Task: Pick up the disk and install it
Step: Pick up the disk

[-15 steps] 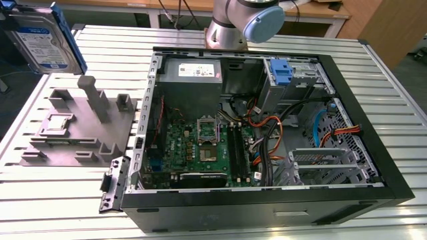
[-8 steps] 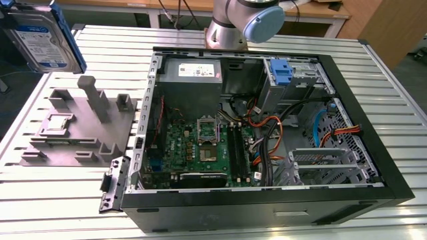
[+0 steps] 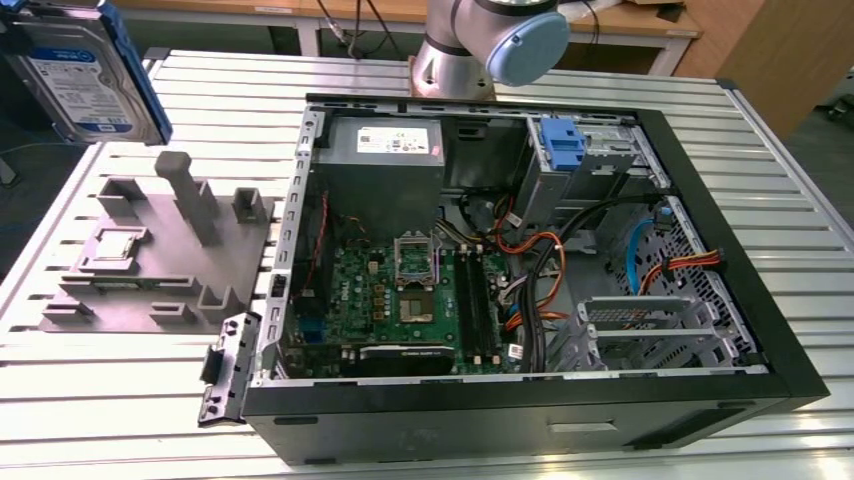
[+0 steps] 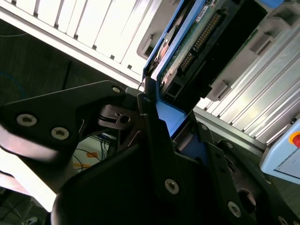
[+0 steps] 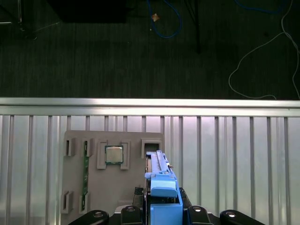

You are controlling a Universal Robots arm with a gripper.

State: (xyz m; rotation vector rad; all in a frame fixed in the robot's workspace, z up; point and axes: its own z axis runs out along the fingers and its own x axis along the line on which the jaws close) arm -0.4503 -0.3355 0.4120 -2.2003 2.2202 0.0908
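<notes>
The disk [image 3: 80, 78] looks grey with a white-and-blue label, framed blue; motherboard [image 3: 387, 300] green

Harsh, uneven light. The ribbed silver aluminium table [image 4: 98, 28] glares white in the second wrist view, where the black gripper [image 4: 157, 112] is underexposed; the dark carpeted floor [image 5: 140, 47] is dim in the first wrist view.

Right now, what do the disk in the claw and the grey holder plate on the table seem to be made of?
The disk: apparently a grey metal body with a white-and-blue label, likely paper, framed by smooth blue plastic and gripped in the claw. The holder plate: matte grey with no shine, probably moulded or printed plastic.
</notes>
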